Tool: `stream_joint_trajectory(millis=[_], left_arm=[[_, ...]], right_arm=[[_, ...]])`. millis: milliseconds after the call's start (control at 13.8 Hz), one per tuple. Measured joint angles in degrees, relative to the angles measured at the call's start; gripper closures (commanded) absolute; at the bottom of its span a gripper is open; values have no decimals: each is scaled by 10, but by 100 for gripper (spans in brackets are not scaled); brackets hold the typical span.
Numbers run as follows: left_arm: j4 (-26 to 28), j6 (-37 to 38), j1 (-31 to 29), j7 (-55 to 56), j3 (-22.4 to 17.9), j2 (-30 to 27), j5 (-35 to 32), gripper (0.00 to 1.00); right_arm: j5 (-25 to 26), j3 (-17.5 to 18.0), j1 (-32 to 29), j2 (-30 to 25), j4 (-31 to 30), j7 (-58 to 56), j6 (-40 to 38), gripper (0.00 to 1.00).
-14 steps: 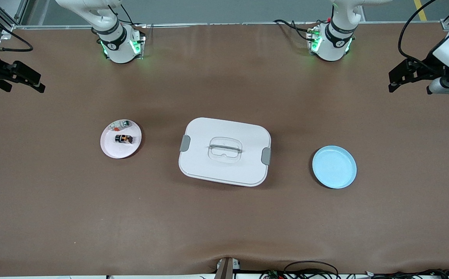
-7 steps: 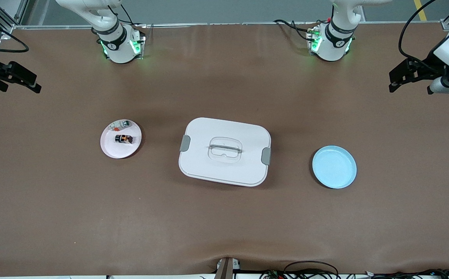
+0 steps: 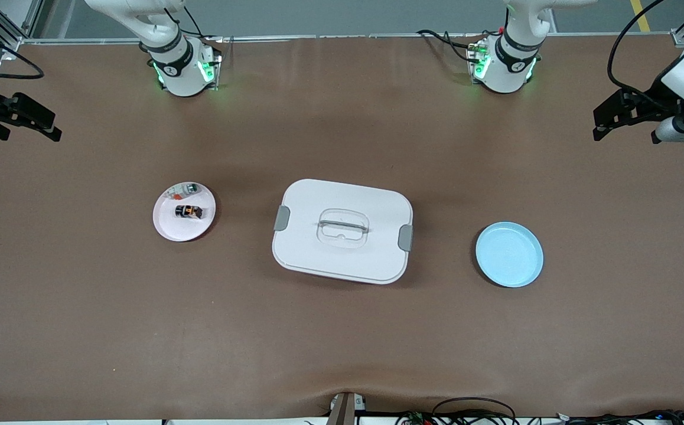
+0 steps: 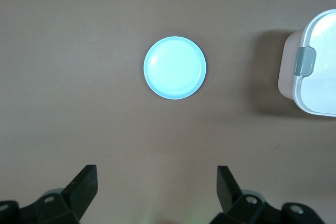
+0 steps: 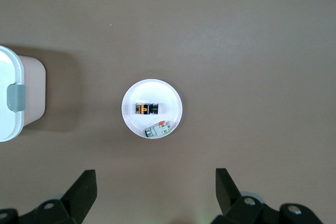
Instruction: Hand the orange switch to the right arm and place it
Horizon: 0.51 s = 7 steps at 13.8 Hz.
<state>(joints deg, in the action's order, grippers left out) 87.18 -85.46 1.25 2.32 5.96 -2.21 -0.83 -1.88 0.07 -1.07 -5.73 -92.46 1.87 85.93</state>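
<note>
While both claws (image 4: pixel 155 192) (image 5: pixel 152 192) hang spread and empty, the switch (image 3: pixel 189 211) shares a pink plate (image 3: pixel 168 227) with a pale part (image 3: pixel 187 189), beside the box (image 3: pixel 342 231).

Black orange switch (image 3: pixel 188 211) with orange patch on pale pink plate (image 3: pixel 168 227); light-blue plate (image 3: pixel 509 255).

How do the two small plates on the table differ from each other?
The pink plate lies toward the right arm's end of the table; the blue plate lies toward the left arm's end. The pink plate holds the orange switch and a pale clear-white part; the blue plate holds nothing. The pink plate looks slightly smaller than the blue one. Both are round and shallow, one on each side of the white lidded box.
</note>
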Motion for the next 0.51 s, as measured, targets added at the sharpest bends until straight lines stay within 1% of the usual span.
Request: stream_joint_trajectory(millis=[506], left_arm=[[0, 0, 0, 0, 0, 0, 0, 0]], right_arm=[[0, 4, 0, 0, 0, -1, 1, 0]])
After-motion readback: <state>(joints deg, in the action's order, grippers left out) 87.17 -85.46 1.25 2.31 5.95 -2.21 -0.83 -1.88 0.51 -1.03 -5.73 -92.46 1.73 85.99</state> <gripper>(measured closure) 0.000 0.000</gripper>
